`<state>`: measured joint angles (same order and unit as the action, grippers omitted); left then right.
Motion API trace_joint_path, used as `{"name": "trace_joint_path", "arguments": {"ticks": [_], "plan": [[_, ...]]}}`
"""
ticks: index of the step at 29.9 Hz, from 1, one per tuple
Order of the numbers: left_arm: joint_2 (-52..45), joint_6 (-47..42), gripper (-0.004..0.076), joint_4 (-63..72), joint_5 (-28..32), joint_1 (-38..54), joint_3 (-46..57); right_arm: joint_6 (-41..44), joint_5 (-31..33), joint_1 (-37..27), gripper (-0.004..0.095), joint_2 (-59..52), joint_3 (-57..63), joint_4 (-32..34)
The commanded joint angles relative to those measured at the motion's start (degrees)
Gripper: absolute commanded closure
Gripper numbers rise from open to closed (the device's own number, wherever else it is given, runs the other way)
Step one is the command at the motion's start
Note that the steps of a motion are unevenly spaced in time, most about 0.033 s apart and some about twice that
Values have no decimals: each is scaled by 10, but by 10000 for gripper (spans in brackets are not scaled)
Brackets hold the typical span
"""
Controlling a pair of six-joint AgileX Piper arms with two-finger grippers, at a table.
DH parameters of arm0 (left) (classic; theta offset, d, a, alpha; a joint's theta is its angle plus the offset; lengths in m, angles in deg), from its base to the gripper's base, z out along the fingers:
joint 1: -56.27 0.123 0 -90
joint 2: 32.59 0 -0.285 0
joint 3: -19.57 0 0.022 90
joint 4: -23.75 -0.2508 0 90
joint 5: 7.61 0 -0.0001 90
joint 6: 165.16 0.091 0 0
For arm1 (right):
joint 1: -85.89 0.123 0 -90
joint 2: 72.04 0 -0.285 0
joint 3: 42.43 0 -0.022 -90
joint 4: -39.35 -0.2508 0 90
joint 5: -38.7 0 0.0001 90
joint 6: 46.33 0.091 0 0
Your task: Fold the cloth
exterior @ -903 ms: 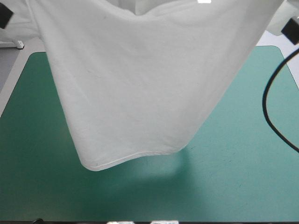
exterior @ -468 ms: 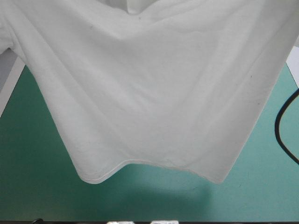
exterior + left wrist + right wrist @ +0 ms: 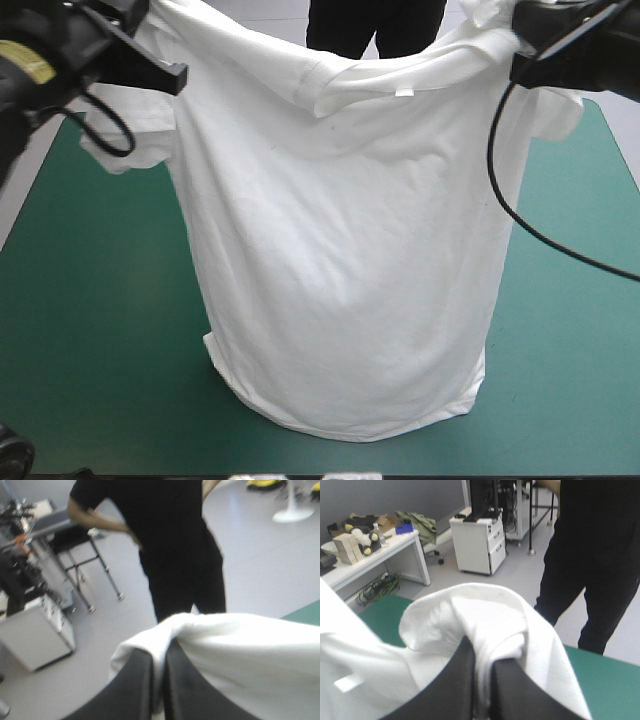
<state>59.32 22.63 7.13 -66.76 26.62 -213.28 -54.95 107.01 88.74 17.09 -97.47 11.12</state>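
Observation:
The white T-shirt [image 3: 340, 260] hangs stretched between both raised arms, its collar sagging at the far middle and its hem resting on the teal-green cover near the front edge. My left gripper [image 3: 165, 40] holds one shoulder at the far left; in the left wrist view its black fingers [image 3: 135, 685] are all but shut on a fold of the T-shirt [image 3: 240, 655]. My right gripper [image 3: 505, 45] holds the other shoulder at the far right; its fingers [image 3: 462, 680] pinch bunched white cloth [image 3: 480, 620].
Bare teal-green cover [image 3: 80, 330] lies to the left and right of the hanging shirt. The near table edge is just in front of the hem.
Earlier the shirt hung close over the camera with its hem in the air. Now both arms have carried it farther away and lower, and the hem touches the cover.

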Motion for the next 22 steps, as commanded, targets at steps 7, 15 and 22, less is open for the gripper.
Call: {"name": "trace_joint_path", "arguments": {"ticks": [7, 15, 22], "plan": [[128, -91, 733, -83, 86, 46, 28, 0, -68, 1, 923, 122, 43, -5], [238, -87, 733, 26, 134, 122, 28, 0, -161, 1, 923, 245, 43, 0], [319, -86, 733, 87, 154, 161, 28, 0, -187, 1, 923, 342, 43, 19]]}}
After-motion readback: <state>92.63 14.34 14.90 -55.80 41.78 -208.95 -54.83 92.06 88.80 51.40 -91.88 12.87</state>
